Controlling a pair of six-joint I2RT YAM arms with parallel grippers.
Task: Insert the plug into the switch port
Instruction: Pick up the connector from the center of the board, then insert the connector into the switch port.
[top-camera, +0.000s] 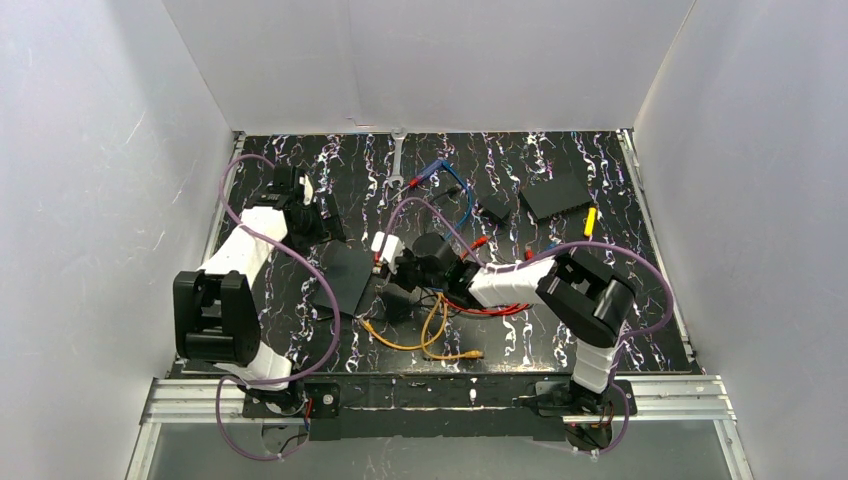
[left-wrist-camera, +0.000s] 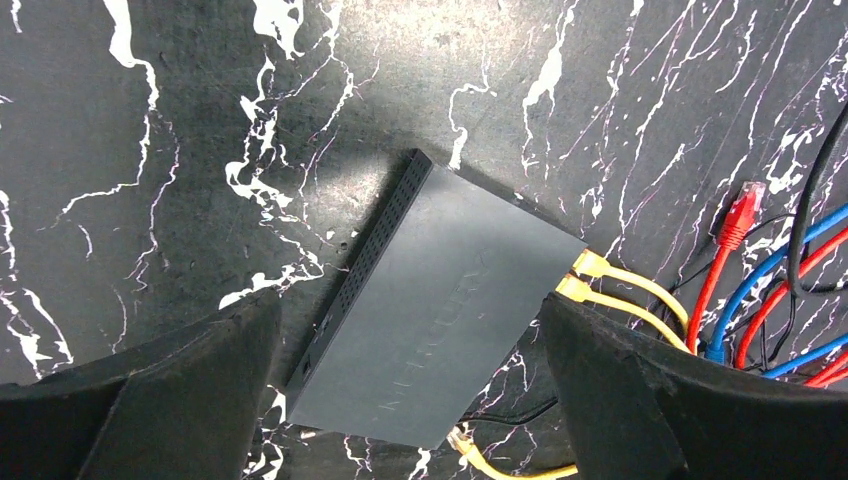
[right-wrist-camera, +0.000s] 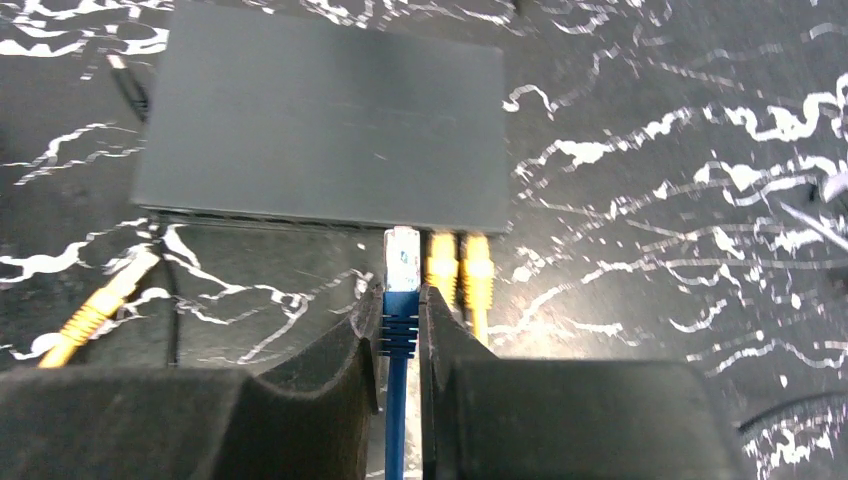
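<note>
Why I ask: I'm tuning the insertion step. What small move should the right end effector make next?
Probably ease the right end effector straight forward: the blue plug it grips sits at the switch edge beside two yellow plugs, seemingly unseated.

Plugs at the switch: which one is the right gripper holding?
The blue-cabled plug, pinched in the right gripper; the two yellow plugs beside it sit ungripped at the switch.

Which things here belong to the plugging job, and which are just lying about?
Job: flat matte-black switch box; blue cable's clear plug; right gripper pinching it; open left gripper.
Lying about: silver wrench; plain black slab; small black block; loose red plug.
</note>
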